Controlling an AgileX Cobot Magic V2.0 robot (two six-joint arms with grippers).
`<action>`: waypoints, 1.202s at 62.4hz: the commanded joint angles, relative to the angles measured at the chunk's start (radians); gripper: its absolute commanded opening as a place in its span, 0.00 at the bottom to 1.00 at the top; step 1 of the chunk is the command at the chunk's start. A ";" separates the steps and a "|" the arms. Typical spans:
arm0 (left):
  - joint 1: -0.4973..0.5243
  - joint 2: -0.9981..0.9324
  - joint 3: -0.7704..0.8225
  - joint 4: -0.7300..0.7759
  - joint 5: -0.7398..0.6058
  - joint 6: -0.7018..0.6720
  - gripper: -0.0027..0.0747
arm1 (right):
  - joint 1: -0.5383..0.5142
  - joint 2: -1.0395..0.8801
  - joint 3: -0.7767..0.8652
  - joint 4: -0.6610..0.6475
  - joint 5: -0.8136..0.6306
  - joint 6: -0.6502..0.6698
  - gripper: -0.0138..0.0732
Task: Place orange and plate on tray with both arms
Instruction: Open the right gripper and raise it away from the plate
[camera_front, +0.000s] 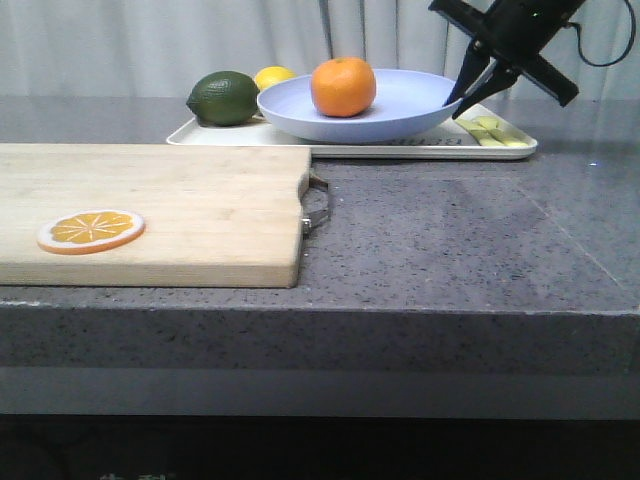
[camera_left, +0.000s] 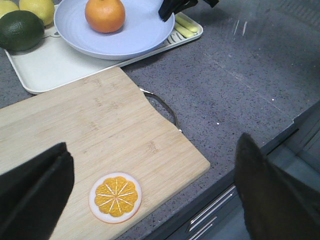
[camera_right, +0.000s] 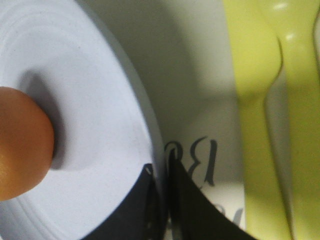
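On the tray, the right end effector pinches the rim of the orange-bearing plate.

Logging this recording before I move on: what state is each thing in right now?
orange: sitting in the plate
plate: on the tray, rim pinched by the right gripper
tray: flat on the counter
right gripper: shut on the plate
left gripper: open, above the cutting board
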 joint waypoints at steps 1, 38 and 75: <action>0.003 -0.004 -0.028 -0.010 -0.072 -0.007 0.84 | -0.004 -0.030 -0.097 0.054 -0.015 0.007 0.08; 0.003 -0.004 -0.028 -0.010 -0.072 -0.007 0.84 | -0.004 -0.006 -0.108 0.054 -0.034 0.007 0.51; 0.003 -0.004 -0.028 -0.010 -0.072 -0.007 0.84 | 0.005 -0.232 -0.110 -0.108 0.105 0.000 0.57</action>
